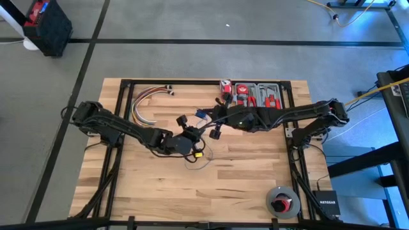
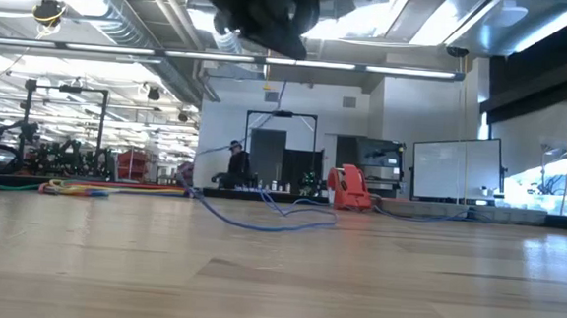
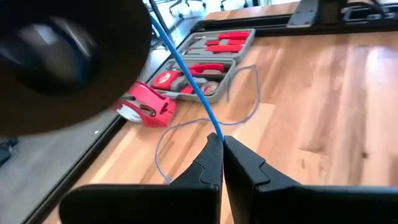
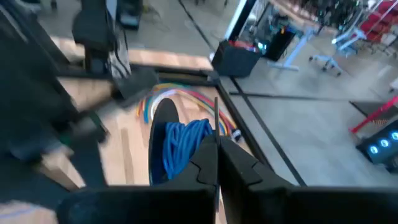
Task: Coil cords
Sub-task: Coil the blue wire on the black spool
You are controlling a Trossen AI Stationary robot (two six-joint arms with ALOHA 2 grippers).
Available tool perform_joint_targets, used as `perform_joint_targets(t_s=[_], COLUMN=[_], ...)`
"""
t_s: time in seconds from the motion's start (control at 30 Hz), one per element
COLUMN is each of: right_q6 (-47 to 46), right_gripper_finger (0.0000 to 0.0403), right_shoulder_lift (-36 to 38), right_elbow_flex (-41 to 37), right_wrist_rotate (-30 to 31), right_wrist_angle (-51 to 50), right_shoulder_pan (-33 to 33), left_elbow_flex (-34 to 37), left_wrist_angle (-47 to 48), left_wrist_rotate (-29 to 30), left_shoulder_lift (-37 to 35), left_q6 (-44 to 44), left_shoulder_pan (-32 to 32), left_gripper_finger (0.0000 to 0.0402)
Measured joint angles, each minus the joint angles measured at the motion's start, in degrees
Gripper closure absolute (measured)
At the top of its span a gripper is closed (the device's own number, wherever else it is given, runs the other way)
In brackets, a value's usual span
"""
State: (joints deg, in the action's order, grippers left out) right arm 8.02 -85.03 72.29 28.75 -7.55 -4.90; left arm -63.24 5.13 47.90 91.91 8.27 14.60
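You see the low view cut both arms off overhead; a blurred dark disc blocks the left wrist view's corner.

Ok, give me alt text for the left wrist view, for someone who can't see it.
The left gripper is shut on the thin blue cord, which runs taut up and away from its fingertips. More cord lies in loose loops on the wooden table, near a red tape dispenser and a grey tool case holding red-handled tools.

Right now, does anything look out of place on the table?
Only the blue cord: one part is pinched in the shut left pincer, more lies in loose loops on the table, uncoiled.
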Motion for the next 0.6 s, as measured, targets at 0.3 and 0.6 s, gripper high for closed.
perform_joint_targets(t_s=[0.3,0.6], right_q6=[1.95,2.93], right_gripper_finger=[0.04,0.04], right_shoulder_lift=[6.26,14.41], right_elbow_flex=[-0.31,-0.31], right_wrist_rotate=[-1.83,-3.42], right_wrist_angle=[0.05,-0.09], right_shoulder_pan=[0.0,0.02], left_elbow_flex=[-0.26,-0.11], left_wrist_angle=[-3.23,-2.19], left_wrist_rotate=[0.6,-0.14], left_shoulder_lift=[3.11,3.46], left_q6=[-2.33,-2.71], left_shoulder_pan=[-2.28,-2.98], left_gripper_finger=[0.0402,0.0402])
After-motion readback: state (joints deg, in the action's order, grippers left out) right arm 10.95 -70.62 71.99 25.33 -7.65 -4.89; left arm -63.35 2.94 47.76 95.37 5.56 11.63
